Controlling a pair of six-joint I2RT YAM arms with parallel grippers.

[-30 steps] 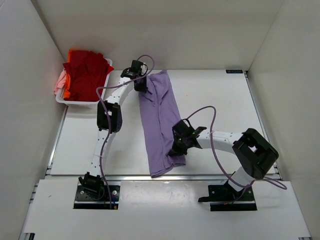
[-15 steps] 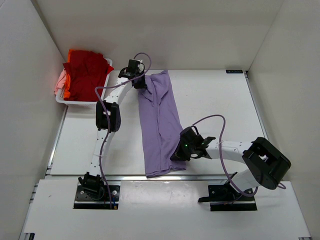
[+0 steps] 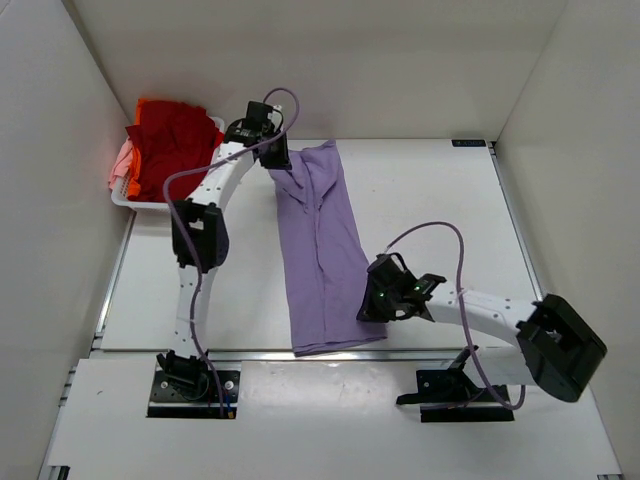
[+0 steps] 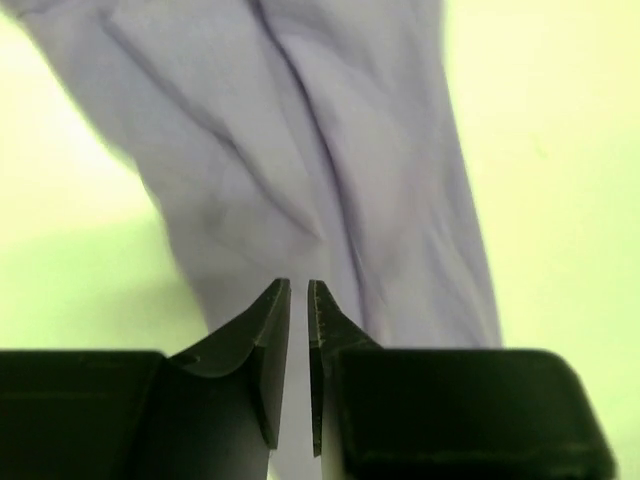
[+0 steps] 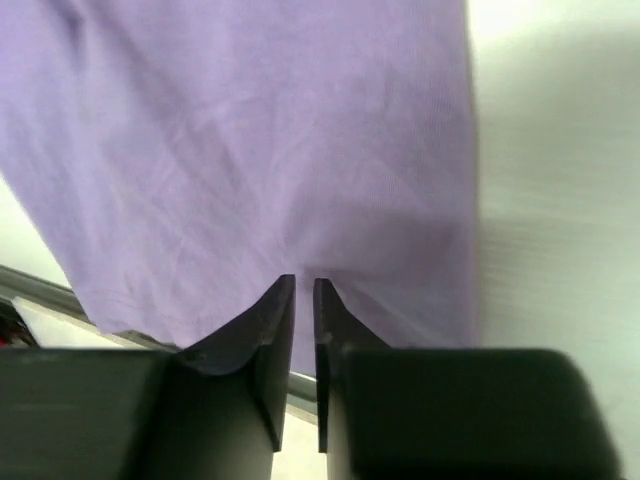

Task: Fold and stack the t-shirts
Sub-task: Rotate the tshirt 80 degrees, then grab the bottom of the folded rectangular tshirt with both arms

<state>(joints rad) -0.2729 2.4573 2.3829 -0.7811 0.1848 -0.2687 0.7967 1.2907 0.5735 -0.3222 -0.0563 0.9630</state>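
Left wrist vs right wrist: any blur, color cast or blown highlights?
Left wrist: yellow-green cast on the table, purple shirt soft and blurred. Right wrist: shirt weave sharper, table blown white top right. Jaws dark in both.

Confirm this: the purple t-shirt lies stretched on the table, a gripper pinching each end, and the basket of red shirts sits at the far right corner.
Two things are wrong: the basket sits at the far left corner, as the top external view shows. The purple t-shirt does lie stretched on the table, but neither gripper is pinching its ends.
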